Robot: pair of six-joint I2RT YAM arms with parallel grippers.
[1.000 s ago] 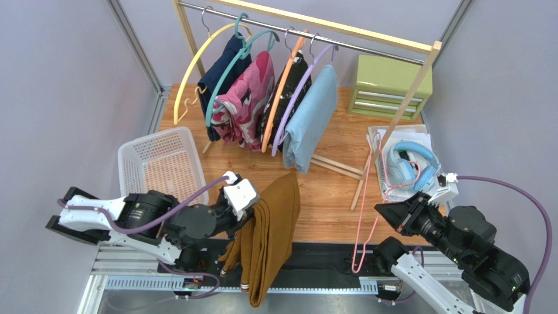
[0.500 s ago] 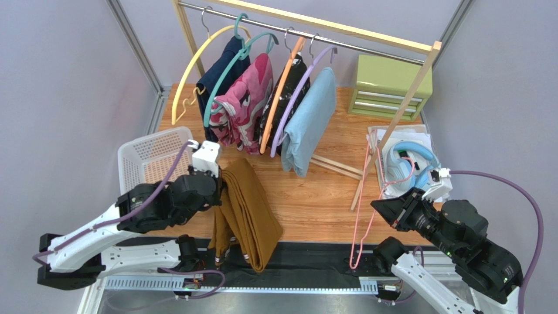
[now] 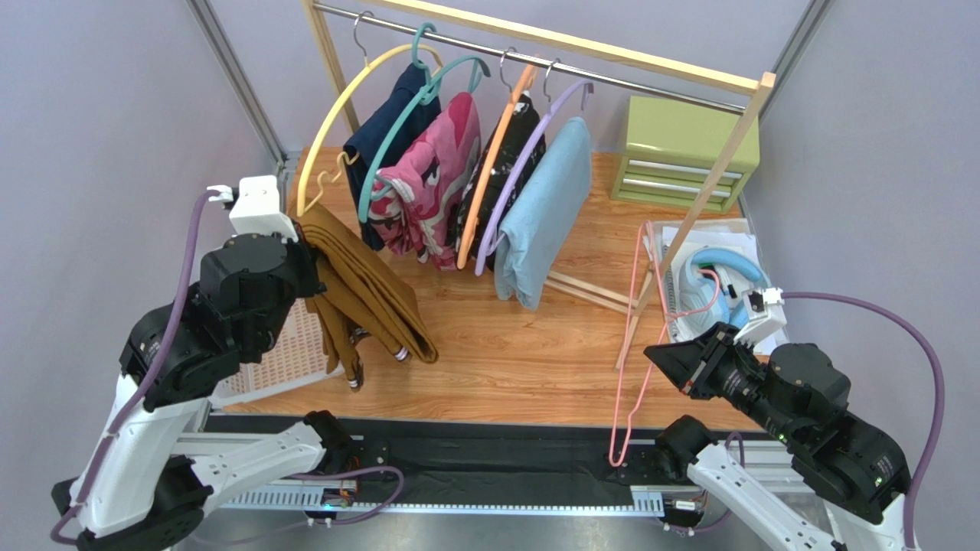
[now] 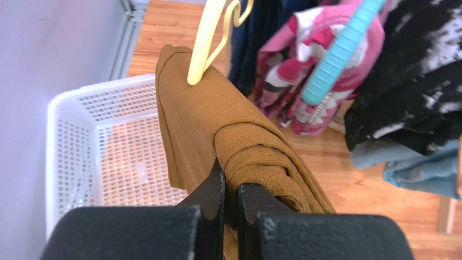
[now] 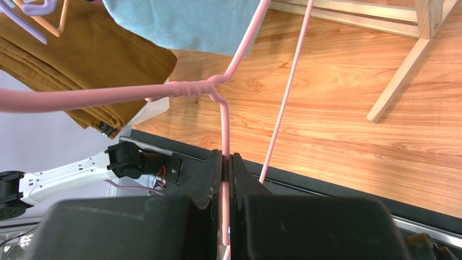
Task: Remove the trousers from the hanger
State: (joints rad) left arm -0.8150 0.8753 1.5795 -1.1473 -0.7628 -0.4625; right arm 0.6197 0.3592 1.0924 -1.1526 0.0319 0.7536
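The wooden table carries a clothes rack along its far side, hung with several garments. The trousers are off the hanger. They hang as a folded ochre bundle from the left gripper at the left of the scene, above the right edge of the white basket. Their lower ends droop over the bare wood just right of it. The hanger is bare and well apart at the near right. Its thin pink wire is pinched between the closed jaws of the right gripper.

The left claw is clamped on a thick fold of the cloth, with only fabric between its jaws.

With the garment free, the step in hand looks like setting it down, most likely in the basket. To do it well, the bundle should travel further left until its trailing ends are over the mesh, not the wood. It should then sink until the cloth rests on the basket floor before the jaws part.

One snag risk is the yellow hanger. In the left wrist view its lower tip meets the top of the fold, and whether it touches cannot be told. Moving down and away from the rack should clear it. The right arm need only hold the pink wire away from the cloth.
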